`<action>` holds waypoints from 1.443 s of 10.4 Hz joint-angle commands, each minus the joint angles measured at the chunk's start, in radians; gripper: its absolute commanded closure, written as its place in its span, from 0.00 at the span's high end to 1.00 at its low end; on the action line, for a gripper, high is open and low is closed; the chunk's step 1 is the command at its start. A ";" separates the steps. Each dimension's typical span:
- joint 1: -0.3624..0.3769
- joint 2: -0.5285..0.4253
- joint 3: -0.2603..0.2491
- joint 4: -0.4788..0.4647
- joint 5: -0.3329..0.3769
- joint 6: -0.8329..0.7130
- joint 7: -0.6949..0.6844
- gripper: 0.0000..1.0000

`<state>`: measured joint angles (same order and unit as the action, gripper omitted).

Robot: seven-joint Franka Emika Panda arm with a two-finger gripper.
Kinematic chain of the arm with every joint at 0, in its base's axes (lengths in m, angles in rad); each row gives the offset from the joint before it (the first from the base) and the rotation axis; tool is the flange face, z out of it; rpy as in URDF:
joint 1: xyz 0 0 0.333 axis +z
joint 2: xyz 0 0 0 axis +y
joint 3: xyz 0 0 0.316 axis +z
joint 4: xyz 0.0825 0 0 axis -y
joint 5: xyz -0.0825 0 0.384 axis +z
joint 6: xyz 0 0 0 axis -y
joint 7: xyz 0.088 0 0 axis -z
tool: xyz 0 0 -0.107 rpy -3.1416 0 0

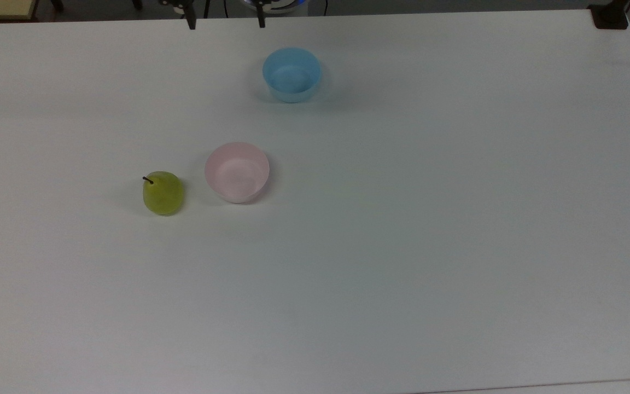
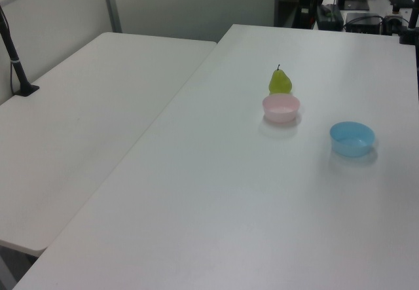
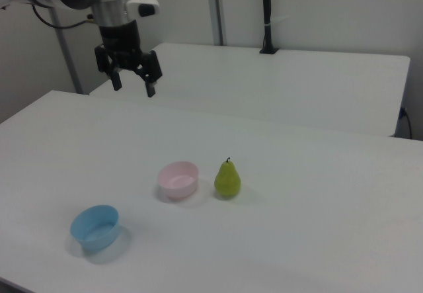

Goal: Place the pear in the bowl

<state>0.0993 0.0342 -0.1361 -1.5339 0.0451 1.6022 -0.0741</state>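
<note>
Top view: pear (image 1: 163, 193) on desk (image 1: 402, 246), centre-left of frame, just left of pink bowl (image 1: 237, 172); blue bowl (image 1: 292, 73) near top.
Left view: pear (image 2: 280, 82) behind pink bowl (image 2: 281, 107).
Right view: end effector (image 3: 133, 84) upper left, fingers spread, holding nothing; pear (image 3: 227, 179) mid-frame.

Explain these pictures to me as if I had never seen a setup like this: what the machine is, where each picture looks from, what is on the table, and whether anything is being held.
The machine is a robot arm ending in a two-finger tool. In the right view it hangs in the air above the near side of the white table, fingers spread apart and holding nothing. The top view looks down on the table, and the tool's two dark fingertips poke in at its upper edge. The left and right views look across the table from different sides. Three things stand on it: a yellow-green pear, upright, a pale pink bowl close beside it, and a light blue bowl set further apart. Both bowls look empty.
</note>
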 commanded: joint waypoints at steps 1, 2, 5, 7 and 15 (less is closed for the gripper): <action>-0.070 0.025 -0.007 -0.012 0.006 0.035 -0.390 1.00; -0.105 0.056 -0.007 0.027 0.004 0.035 -0.418 1.00; -0.183 0.162 -0.007 0.058 -0.007 0.129 -0.420 1.00; -0.185 0.261 -0.017 0.060 -0.016 0.166 -0.403 1.00; -0.179 0.452 -0.019 -0.048 -0.073 0.525 -0.394 1.00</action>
<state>-0.0934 0.4807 -0.1432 -1.5494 -0.0152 2.0742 -0.4694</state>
